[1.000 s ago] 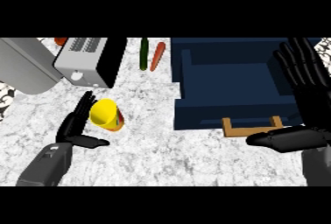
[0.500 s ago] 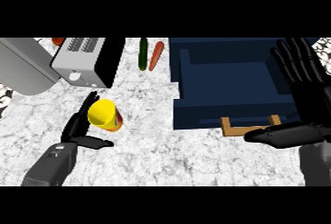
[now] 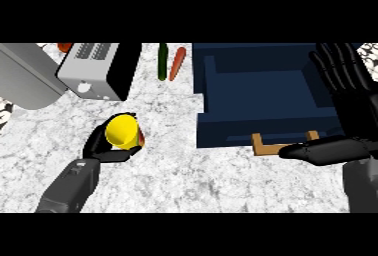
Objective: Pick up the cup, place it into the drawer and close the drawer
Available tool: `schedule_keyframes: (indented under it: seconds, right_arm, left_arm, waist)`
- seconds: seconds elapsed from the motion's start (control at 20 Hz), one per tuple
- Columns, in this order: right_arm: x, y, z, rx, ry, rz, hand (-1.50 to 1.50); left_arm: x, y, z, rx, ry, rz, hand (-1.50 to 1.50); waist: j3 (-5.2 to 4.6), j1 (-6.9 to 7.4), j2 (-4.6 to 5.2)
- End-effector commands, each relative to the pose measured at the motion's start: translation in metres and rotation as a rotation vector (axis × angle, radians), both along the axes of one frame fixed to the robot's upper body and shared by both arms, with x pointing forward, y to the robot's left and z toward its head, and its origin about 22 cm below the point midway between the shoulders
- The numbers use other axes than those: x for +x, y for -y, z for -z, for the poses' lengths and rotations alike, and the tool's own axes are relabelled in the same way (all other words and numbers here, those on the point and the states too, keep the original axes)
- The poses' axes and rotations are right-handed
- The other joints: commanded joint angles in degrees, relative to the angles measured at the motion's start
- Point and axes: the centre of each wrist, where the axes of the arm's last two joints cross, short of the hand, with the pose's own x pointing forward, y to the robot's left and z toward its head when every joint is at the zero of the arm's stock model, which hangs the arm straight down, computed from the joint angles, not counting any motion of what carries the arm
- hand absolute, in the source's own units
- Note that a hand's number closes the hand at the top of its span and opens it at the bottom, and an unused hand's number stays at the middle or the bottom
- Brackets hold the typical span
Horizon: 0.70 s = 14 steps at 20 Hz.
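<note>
**One yellow cup in the left hand's curl**

One yellow cup (image 3: 123, 131) sits left of centre in the frame, on the marbled counter (image 3: 184, 175), lying tilted with its open mouth toward the viewer. The left hand (image 3: 111, 150) comes up from the lower left and wraps round it: fingers (image 3: 96, 140) curve along the cup's left side and the thumb lies under its lower edge, so the hand is closed on the cup.

At the frame's right, the right hand (image 3: 343, 100) stands open, fingers straight and pointing to the upper edge, its thumb stretched leftward just beside the wooden handle (image 3: 284, 142) of the dark blue drawer (image 3: 251, 105). That drawer stands open, filling the upper right, well apart from the cup.

Upper left holds a grey toaster (image 3: 96, 70); a green and an orange vegetable (image 3: 169, 62) lie between it and the drawer.
</note>
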Motion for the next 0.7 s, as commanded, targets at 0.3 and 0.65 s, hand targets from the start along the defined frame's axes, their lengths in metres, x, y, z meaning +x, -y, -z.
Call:
schedule_keyframes:
  seconds: [0.3, 0.65]
  right_arm:
    - [0.003, 0.013, 0.009, 0.003, -0.008, 0.003, -1.5]
    - [-0.01, 0.004, 0.01, 0.005, 0.0, 0.038, -1.5]
  left_arm:
    - [0.013, 0.012, -0.01, 0.064, 0.336, -0.144, 1.5]
    - [0.014, -0.002, -0.016, -0.11, 0.393, -0.298, 1.5]
  waist:
    - [0.08, 0.29, 0.07]
    - [0.17, 1.43, -0.68]
